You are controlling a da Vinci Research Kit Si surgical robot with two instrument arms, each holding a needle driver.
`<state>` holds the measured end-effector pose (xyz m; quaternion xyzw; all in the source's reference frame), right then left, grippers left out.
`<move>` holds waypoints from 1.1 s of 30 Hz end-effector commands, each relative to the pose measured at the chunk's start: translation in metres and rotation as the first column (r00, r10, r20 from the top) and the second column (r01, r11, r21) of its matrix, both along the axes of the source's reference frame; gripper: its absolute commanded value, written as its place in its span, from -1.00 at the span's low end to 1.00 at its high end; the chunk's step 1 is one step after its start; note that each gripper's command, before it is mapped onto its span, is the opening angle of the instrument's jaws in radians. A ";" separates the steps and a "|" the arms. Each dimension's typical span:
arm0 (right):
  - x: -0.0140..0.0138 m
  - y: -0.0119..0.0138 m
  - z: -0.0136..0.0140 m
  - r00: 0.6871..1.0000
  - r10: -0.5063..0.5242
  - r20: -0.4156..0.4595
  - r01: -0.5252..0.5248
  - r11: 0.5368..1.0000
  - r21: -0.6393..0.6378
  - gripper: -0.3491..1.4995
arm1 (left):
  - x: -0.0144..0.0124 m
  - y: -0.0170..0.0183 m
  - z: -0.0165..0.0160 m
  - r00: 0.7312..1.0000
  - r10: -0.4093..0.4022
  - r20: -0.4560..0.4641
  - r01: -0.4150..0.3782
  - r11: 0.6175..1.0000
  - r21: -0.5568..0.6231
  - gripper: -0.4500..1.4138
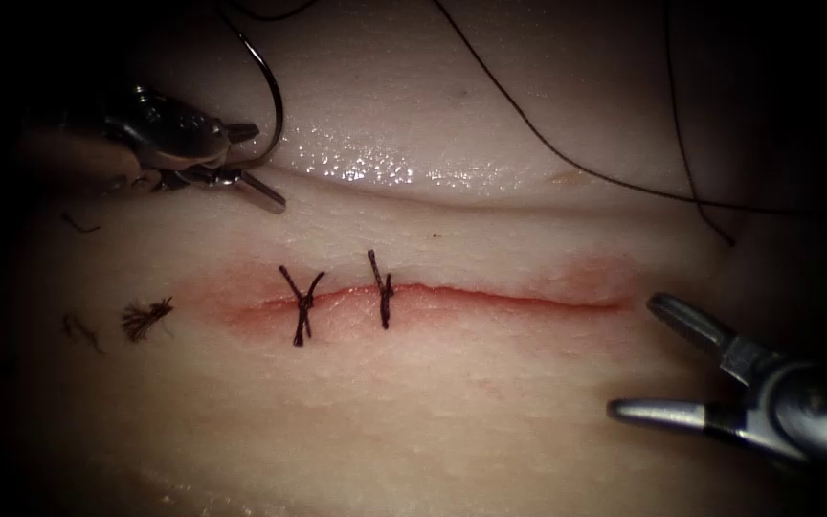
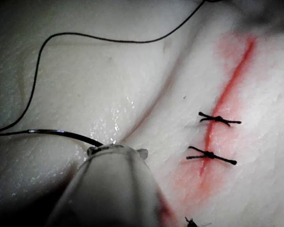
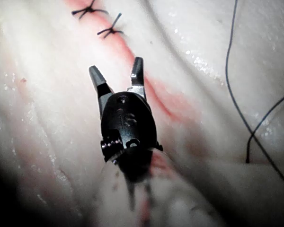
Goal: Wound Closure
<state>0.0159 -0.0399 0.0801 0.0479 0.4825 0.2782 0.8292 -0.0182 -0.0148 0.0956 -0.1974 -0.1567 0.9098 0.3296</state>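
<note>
Needle point(image 1: 275, 91) sits in my left tool point(image 1: 241, 158), far and left of the cut point(image 1: 433, 295), clear of the tissue point(image 1: 452, 412). I read the tool as near one end of the curve, with the arc rising away from the jaws toward the far side and the thread point(image 1: 547, 144) running off it to the far right. In the left wrist view the needle point(image 2: 61, 134) leaves the tool's tip sideways, lying low over the tissue but not in it. The jaws stand open around it, one tip above and one below the wire.

My right tool point(image 1: 691, 369) hangs near and right, just off the right end of the cut, jaws spread wide and holding nothing. The right wrist view shows both fingers point(image 3: 136, 71) apart over the reddened line, touching neither tissue nor thread.

Two stitches point(image 1: 337, 302) cross the left part of the cut; the stretch to their right is unstitched. That open stretch lies between my tools, long axis left to right. The right tool is nearer to it, the needle well apart on the far left. Cut ends of thread point(image 1: 145, 318) lie on the tissue left of the cut.
</note>
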 end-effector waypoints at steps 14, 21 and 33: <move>0.0011 -0.0010 0.0006 1.000 -0.001 0.000 0.001 1.000 -0.004 0.55 | -0.0003 -0.0002 0.0013 1.000 0.021 -0.009 -0.021 0.999 0.030 -1.00; 0.0010 -0.0011 0.0005 1.000 -0.002 0.000 0.002 1.000 -0.005 0.51 | 0.0003 0.0003 0.0007 0.999 0.014 -0.031 -0.014 1.000 0.011 -1.00; -0.0001 0.0013 0.0002 0.957 0.271 -0.102 -0.239 0.938 0.253 0.42 | -0.0039 -0.0021 -0.0060 1.000 0.021 -0.012 -0.023 0.984 -0.174 -1.00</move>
